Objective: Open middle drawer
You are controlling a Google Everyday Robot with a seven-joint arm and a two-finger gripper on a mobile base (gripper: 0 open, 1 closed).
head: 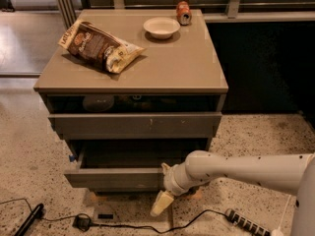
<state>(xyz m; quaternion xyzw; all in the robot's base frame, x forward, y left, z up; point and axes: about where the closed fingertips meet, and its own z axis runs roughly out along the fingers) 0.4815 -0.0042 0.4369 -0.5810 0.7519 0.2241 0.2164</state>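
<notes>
The middle drawer (113, 177) is the second front of the grey-brown cabinet (133, 77). It stands pulled out toward me, with its dark inside (138, 159) showing. My gripper (163, 198) is at the right end of that drawer's front, reaching just below its lower edge. My white arm (246, 168) comes in from the right. The taller top front (135, 125), with a small pale mark, stands slightly out, with a dark gap above it. The lowest front is hidden under the pulled-out drawer.
On the cabinet top lie a chip bag (101, 45), a white bowl (161, 27) and a red can (183, 12). On the speckled floor run a black cable (123, 226) and a power strip (246, 222). A dark wall panel (266, 63) stands at the right.
</notes>
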